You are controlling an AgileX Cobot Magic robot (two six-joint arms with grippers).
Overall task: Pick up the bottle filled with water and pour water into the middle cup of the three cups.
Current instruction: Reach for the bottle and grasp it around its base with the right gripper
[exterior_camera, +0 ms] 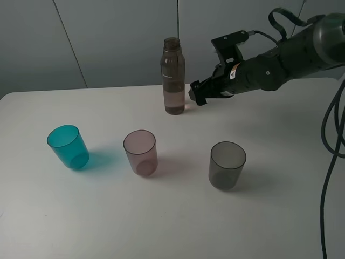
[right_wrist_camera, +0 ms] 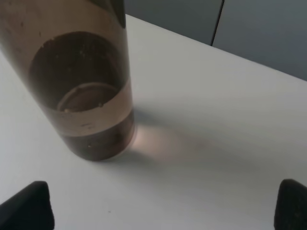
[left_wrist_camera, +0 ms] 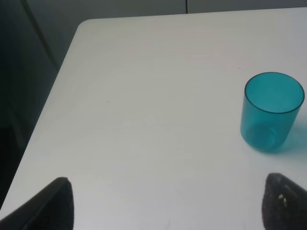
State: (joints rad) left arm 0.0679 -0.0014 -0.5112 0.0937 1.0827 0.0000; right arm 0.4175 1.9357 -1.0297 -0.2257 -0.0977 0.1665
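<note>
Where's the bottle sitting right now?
In the exterior high view the bottle stands upright at the back of the table, behind the pinkish-mauve cup, with the open right gripper close on its right.

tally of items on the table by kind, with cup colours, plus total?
Cups: 3 (teal cup, pinkish-mauve cup, smoky grey cup)
Bottles: 1 (smoky-brown bottle, uncapped)
Total: 4
</note>
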